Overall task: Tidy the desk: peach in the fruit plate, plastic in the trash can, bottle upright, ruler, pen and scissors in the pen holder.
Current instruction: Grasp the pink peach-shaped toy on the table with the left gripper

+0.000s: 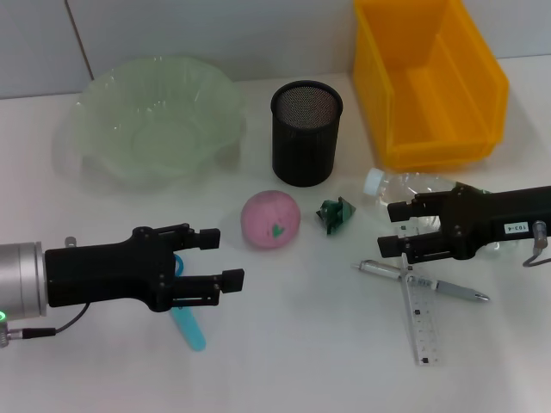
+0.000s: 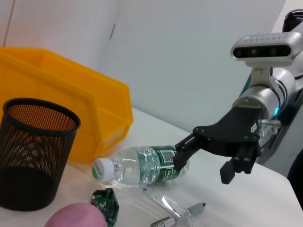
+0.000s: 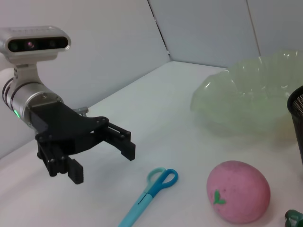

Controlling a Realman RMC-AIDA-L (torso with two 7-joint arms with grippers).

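Observation:
The pink peach (image 1: 270, 220) lies mid-table, with a crumpled green plastic (image 1: 336, 212) scrap just right of it. A clear bottle (image 1: 405, 183) lies on its side, its white cap toward the pen holder (image 1: 306, 133). My right gripper (image 1: 396, 228) hovers open over the bottle's body; the left wrist view shows this gripper (image 2: 204, 165) beside the bottle (image 2: 137, 165). Pen (image 1: 422, 282) and ruler (image 1: 420, 323) lie crossed below it. My left gripper (image 1: 222, 258) is open above the blue scissors (image 1: 188, 325), left of the peach. The scissors (image 3: 151, 191) lie flat.
The pale green fruit plate (image 1: 146, 120) sits at the back left. The black mesh pen holder stands upright in the middle back. A yellow trash can (image 1: 430, 82) stands at the back right, close behind the bottle.

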